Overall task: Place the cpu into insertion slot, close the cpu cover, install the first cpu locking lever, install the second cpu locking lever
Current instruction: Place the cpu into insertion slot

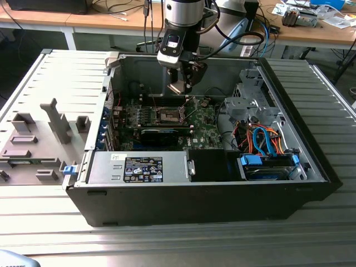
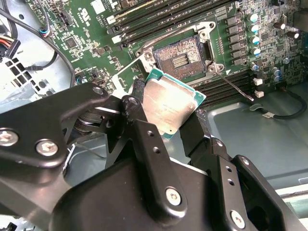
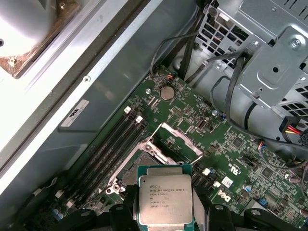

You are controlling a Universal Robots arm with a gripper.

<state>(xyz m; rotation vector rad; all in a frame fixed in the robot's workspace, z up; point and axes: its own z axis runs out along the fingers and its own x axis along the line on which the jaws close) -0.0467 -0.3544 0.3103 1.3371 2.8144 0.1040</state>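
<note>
— Where is the cpu (image 3: 166, 201)?

— Clamped in the gripper (image 2: 169, 111). The fingers are closed partway onto two opposite edges, metal top outward. It hangs above the insertion slot (image 2: 180, 55) and touches nothing below.

— So which step is in hand?

— The first one, by the look of it: placing the chip. The slot holds nothing, and its dark centre is bare. The cpu cover (image 3: 183, 139) stands swung up off the socket, and a thin locking lever (image 2: 235, 86) lies loose beside it.

— What does the placing call for?

— In the second wrist view the chip sits tilted and off to one side of the socket. It would probably need to be levelled, squared with the rim and lowered gently.

— And around it?

— The socket sits on the green motherboard (image 1: 203, 130) inside the open computer case (image 1: 194, 203). The case also holds a silver power supply (image 1: 139, 167), a metal drive cage (image 1: 253, 103) and orange and blue cables (image 1: 261, 139). A grey fixture tray (image 1: 33, 111) lies at the exterior view's left.
</note>
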